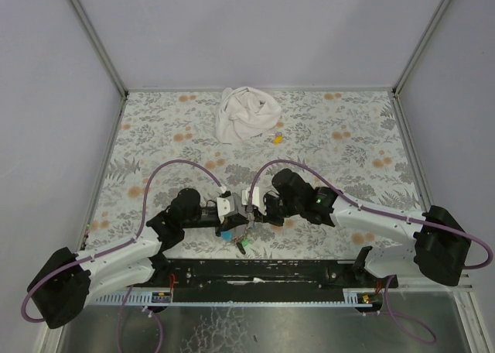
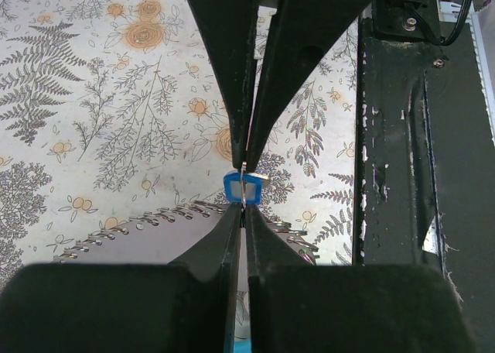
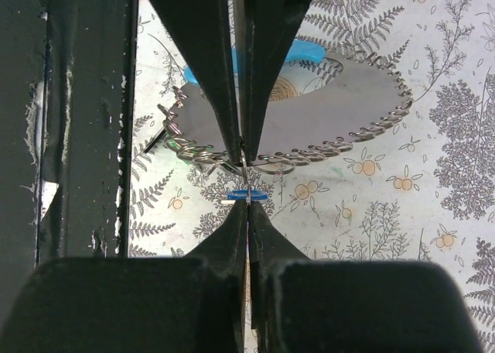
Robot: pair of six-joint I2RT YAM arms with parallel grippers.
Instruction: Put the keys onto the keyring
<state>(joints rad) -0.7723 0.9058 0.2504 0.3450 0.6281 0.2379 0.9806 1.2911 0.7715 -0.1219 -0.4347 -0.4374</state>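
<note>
Both the left gripper (image 1: 238,212) and right gripper (image 1: 254,212) are pinched shut tip to tip on the keyring (image 3: 244,163) near the desk's (image 1: 348,136) front edge, with the keys (image 1: 225,234) bunched right beside them. A white cloth (image 1: 246,114) and a yellow scrap (image 1: 276,138) sit close together at the back.

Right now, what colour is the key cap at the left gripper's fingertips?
The key cap is blue; the left wrist view shows it best.

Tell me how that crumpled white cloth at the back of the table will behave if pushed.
Probably floppy: the white cloth lies in soft folds, so it would likely bunch up rather than slide whole. Being a low heap, it should neither roll nor tip.
</note>
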